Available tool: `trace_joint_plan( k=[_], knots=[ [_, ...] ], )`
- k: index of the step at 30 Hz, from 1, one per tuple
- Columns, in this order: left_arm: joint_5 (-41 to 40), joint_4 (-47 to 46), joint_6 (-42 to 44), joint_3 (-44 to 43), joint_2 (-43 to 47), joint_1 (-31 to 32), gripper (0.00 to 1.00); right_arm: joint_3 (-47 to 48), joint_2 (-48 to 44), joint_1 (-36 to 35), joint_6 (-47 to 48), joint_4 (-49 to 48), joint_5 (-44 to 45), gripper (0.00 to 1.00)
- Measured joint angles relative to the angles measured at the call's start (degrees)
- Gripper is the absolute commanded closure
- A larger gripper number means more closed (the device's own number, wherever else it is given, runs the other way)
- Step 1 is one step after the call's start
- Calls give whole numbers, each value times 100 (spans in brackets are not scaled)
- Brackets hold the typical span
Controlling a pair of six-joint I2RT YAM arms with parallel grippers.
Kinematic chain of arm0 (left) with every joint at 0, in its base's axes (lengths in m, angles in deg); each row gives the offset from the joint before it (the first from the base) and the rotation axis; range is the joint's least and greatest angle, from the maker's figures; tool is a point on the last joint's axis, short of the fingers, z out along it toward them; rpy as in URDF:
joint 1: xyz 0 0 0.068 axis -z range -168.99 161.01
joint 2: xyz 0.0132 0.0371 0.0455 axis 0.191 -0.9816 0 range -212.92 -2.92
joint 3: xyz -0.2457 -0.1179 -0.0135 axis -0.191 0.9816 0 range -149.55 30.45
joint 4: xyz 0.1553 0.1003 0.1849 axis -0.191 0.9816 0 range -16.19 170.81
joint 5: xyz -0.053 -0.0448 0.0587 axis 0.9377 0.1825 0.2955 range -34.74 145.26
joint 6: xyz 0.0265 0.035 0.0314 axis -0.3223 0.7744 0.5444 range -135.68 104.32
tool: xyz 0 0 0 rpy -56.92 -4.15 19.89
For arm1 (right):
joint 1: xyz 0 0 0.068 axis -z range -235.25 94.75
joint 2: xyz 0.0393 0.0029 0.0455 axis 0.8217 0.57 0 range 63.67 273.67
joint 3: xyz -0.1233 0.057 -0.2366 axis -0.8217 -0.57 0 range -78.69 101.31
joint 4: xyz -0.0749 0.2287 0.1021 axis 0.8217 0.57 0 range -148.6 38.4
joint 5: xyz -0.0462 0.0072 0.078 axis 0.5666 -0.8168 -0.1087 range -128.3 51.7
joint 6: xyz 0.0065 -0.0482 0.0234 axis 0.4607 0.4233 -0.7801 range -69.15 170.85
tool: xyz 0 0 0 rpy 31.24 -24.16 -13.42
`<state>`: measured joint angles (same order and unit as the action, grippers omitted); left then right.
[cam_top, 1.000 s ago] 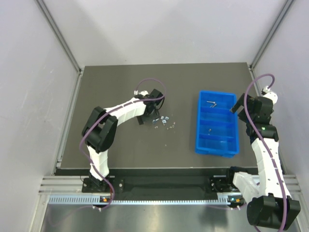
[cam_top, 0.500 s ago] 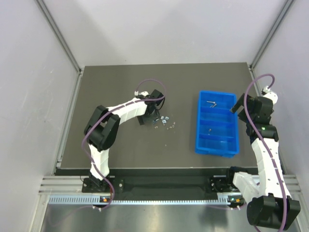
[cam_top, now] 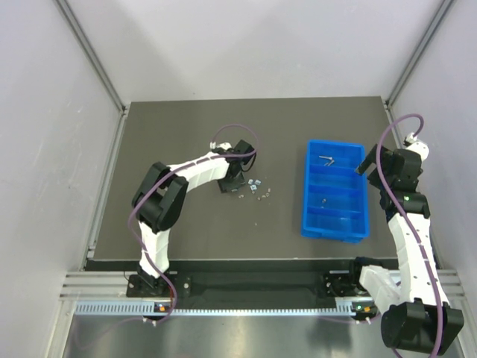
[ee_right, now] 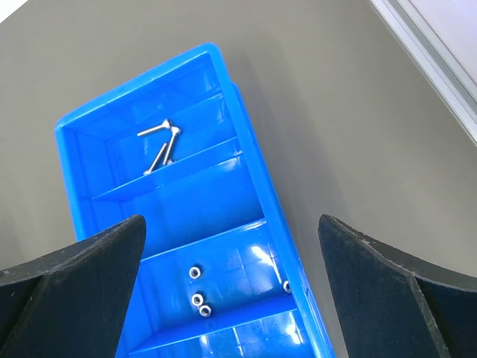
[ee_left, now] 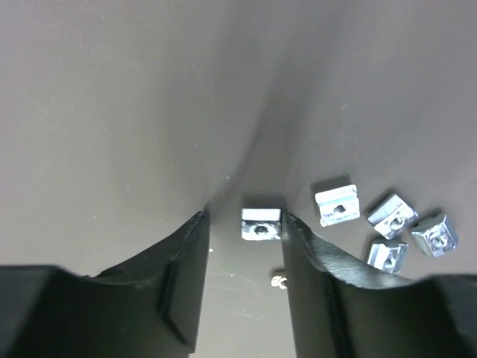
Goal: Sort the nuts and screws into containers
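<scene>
My left gripper (ee_left: 244, 218) is open and low over the dark table. One square silvery nut (ee_left: 261, 224) lies between its fingertips, close to the right finger, with a gap to the left one. Several more square nuts (ee_left: 337, 205) lie just to the right, and a tiny round bit (ee_left: 279, 281) lies near the right finger. From above, the left gripper (cam_top: 231, 181) is at the left edge of the nut cluster (cam_top: 256, 188). The blue tray (cam_top: 307, 186) holds screws (ee_right: 160, 142) in its far compartment and small round nuts (ee_right: 197, 298) in the third. My right gripper (ee_right: 229, 224) is open and empty above the tray (ee_right: 246, 142).
The tray's second compartment (ee_right: 186, 201) looks empty. Grey walls with metal posts enclose the table on three sides. The tray lies to the right of the nut cluster, with bare table surface (cam_top: 287, 194) between them.
My left gripper has shifted slightly right onto the left edge of the nut cluster, and its arm has swung a little. The right arm has not moved.
</scene>
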<state>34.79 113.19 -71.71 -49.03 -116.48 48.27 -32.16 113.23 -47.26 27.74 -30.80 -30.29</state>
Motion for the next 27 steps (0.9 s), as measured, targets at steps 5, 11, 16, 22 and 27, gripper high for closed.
trace_joint_plan(
  k=[5,11,16,22,27],
  knots=[
    [-37,-42,-28,22,2,116,67,0,0,0,0,0,22,0],
    [-118,-101,28,46,4,151,88,0,0,0,0,0,74,0],
    [-201,-144,175,63,15,173,100,0,0,0,-2,0,96,1],
    [-260,-109,527,22,15,179,100,2,0,0,0,0,118,0],
    [-79,142,1117,-407,59,179,100,2,13,0,-17,2,142,0]
  ],
)
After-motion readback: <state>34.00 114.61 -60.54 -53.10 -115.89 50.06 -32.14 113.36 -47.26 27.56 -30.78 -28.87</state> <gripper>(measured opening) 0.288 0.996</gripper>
